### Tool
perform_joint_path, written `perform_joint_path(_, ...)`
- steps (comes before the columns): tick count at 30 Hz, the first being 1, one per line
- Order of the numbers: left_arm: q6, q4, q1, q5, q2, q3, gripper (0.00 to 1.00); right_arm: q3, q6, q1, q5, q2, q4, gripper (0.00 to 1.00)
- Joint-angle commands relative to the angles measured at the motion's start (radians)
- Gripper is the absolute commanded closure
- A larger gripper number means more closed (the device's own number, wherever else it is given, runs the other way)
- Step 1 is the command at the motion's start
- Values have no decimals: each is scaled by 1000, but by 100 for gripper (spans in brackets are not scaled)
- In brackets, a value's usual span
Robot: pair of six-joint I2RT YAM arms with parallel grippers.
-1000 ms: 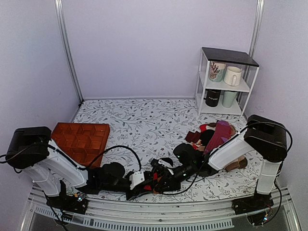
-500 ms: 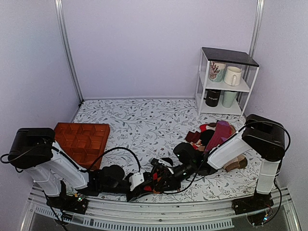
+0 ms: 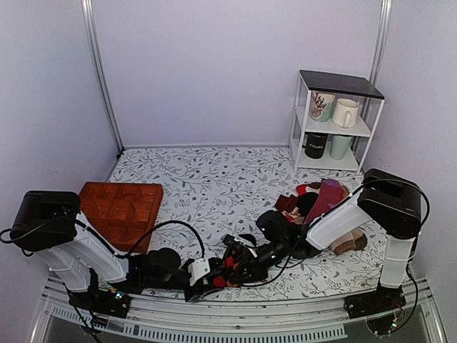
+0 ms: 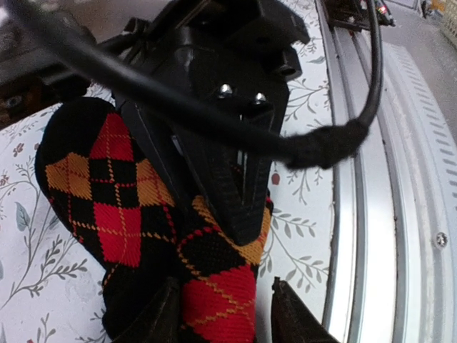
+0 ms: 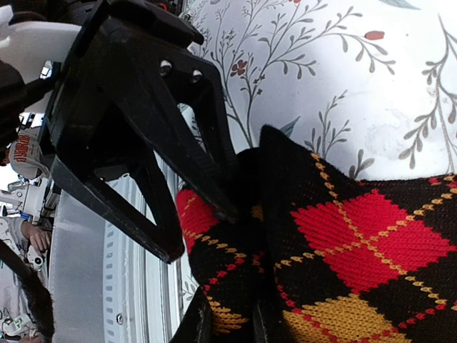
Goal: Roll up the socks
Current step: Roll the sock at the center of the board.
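Note:
The socks (image 4: 136,214), black knit with red and orange diamonds, lie bunched near the table's front edge (image 3: 220,280). My left gripper (image 4: 225,289) is open and straddles the bundle's end. One finger (image 4: 163,314) touches the knit and the other (image 4: 296,321) stands a little clear of it. My right gripper (image 5: 230,318) is shut on a fold of the socks (image 5: 343,250). It shows in the left wrist view as the black wedge (image 4: 228,186) pressing into the bundle. In the top view the left gripper (image 3: 205,283) and the right gripper (image 3: 230,266) meet at the socks.
A metal rail (image 4: 371,214) runs along the table's near edge right beside the socks. An orange-brown divided tray (image 3: 121,207) lies at the left. A heap of other socks (image 3: 321,200) sits at the right, and a white shelf with mugs (image 3: 334,121) stands behind it.
My left jaws have spread a little around the socks, and the left wrist has shifted slightly toward the near edge. The right gripper keeps its hold in much the same place.

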Motion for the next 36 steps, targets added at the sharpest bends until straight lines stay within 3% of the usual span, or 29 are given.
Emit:
perform_joint_path(1,3,-37,-16,22,72,26,61,-54,-13,1,152,103,-274,96)
perform_joint_path(8,-23,-43,-14,67,88,27,100,-57,-18,0,160,92,-287,94)
perform_joint_path(14,-96,-231,3,91,33,52,100,-62,-18,1,244,-8,-299,77)
perform_joint_path(25,-259,-428,91,243,35,104,100,-255,-135,43,504,-482,-113,59)
perform_joint_path(30,-261,-489,110,315,111,165,100,-268,-253,140,579,-506,-48,55)
perform_joint_path(36,-245,-518,129,356,171,212,100,-230,-312,221,617,-425,5,53)
